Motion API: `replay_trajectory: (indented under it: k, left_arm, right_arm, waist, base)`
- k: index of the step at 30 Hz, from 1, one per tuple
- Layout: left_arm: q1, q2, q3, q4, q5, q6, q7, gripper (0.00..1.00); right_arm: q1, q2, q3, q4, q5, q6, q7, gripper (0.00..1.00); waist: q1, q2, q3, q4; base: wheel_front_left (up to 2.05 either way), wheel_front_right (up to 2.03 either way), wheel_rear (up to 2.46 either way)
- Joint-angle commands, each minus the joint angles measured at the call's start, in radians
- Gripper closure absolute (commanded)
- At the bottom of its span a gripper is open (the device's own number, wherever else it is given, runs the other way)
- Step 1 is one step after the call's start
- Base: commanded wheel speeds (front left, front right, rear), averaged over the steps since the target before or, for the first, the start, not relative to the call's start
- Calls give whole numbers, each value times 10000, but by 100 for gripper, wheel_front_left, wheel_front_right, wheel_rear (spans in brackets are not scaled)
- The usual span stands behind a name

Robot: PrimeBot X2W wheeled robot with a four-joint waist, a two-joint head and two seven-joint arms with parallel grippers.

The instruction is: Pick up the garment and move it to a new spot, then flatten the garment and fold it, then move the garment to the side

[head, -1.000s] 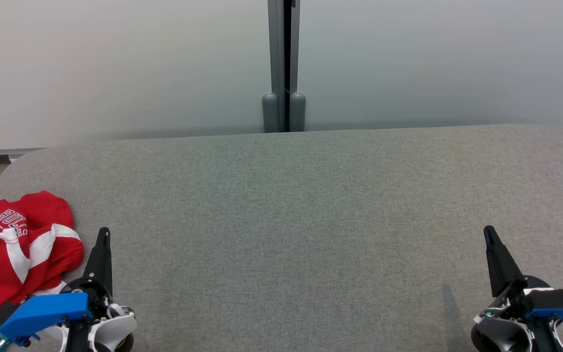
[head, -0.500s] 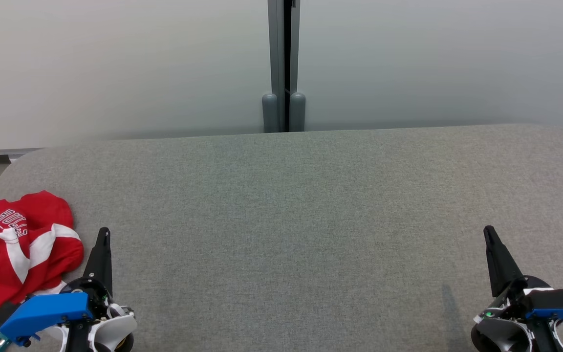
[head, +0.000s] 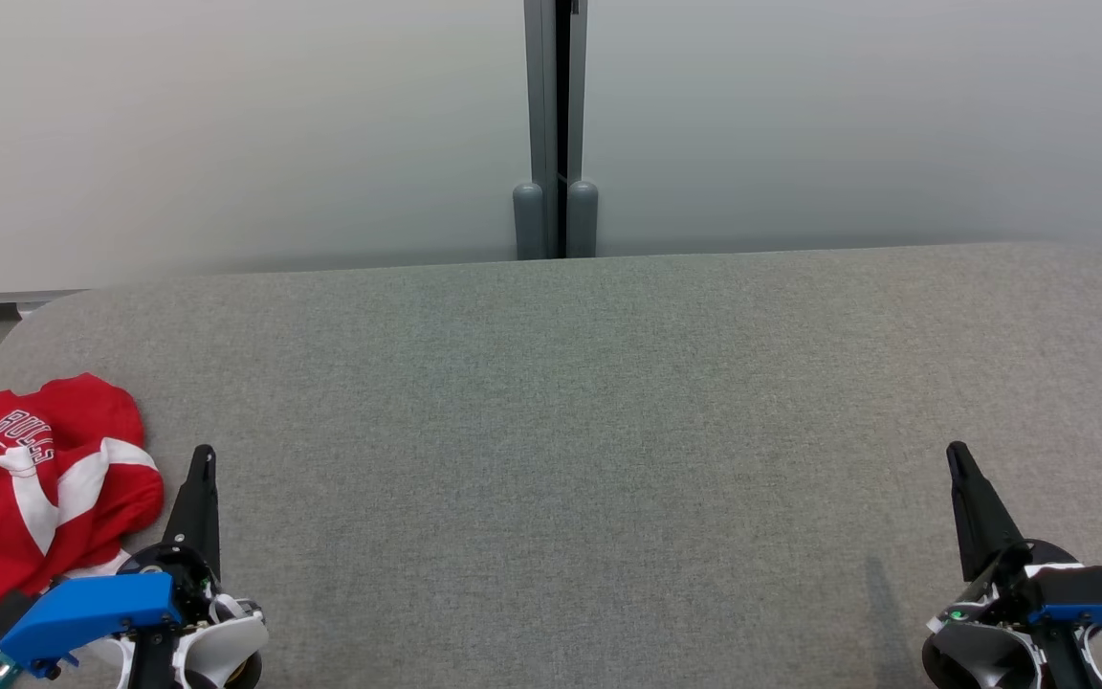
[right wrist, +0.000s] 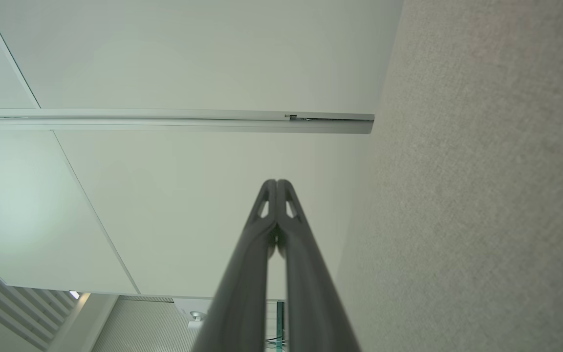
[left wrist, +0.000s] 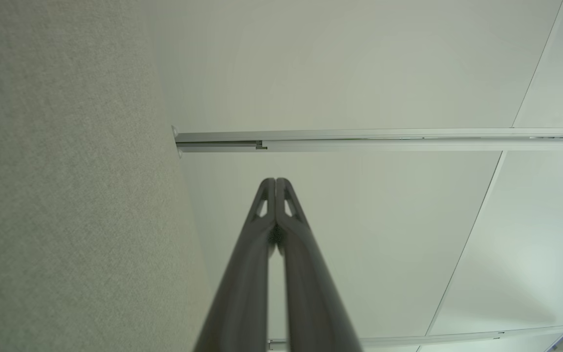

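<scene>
Garment lies crumpled, red and white, at the table's left edge by the near corner, just beside the left gripper. Nothing has shifted this past second (both arms parked). It and the right gripper stay clenched and empty, so pick-up hasn't begun.
</scene>
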Motion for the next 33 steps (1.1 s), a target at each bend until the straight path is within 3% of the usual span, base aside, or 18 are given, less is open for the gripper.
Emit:
replay_trajectory:
  k: [1, 33]
  left_arm:
    - [-109, -8, 8, 6, -10, -53, 16, 100]
    - [-109, -8, 9, 6, -10, -53, 16, 100]
  right_arm:
    - [-131, 13, -5, 14, 3, 5, 5, 100]
    - [-131, 13, -5, 14, 3, 5, 4, 100]
  waist:
    - [0, -1, 0, 0]
    - [0, -1, 0, 0]
  base:
    - [0, 0, 0]
    - [0, 0, 0]
